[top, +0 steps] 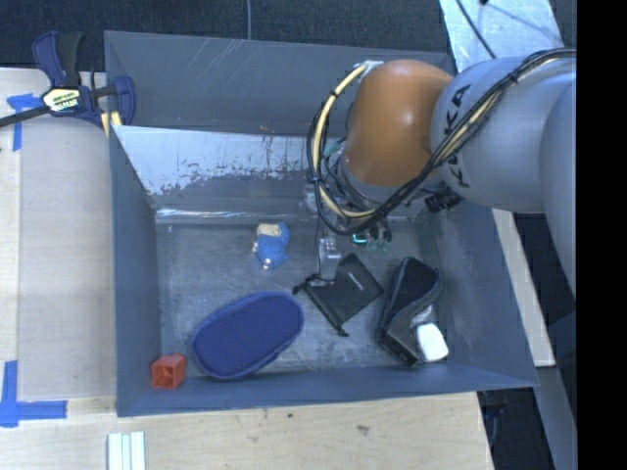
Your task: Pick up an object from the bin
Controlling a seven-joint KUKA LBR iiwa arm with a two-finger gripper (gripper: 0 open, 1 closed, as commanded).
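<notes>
My gripper (329, 255) hangs below the orange cover, near the middle of the bin. It is low over the upper left corner of a flat black square piece (343, 294) lying on the floor. I cannot tell whether it touches that piece. A small blue and yellow toy figure (270, 244) lies a short way to the gripper's left. Right of the black piece rests a black stapler-like thing (408, 306) with a white block (431, 342) at its near end.
A large blue oval pad (248, 334) lies at the front left of the bin floor. A small red cube (168, 371) sits in the front left corner. The arm and its cables cover the bin's back right part.
</notes>
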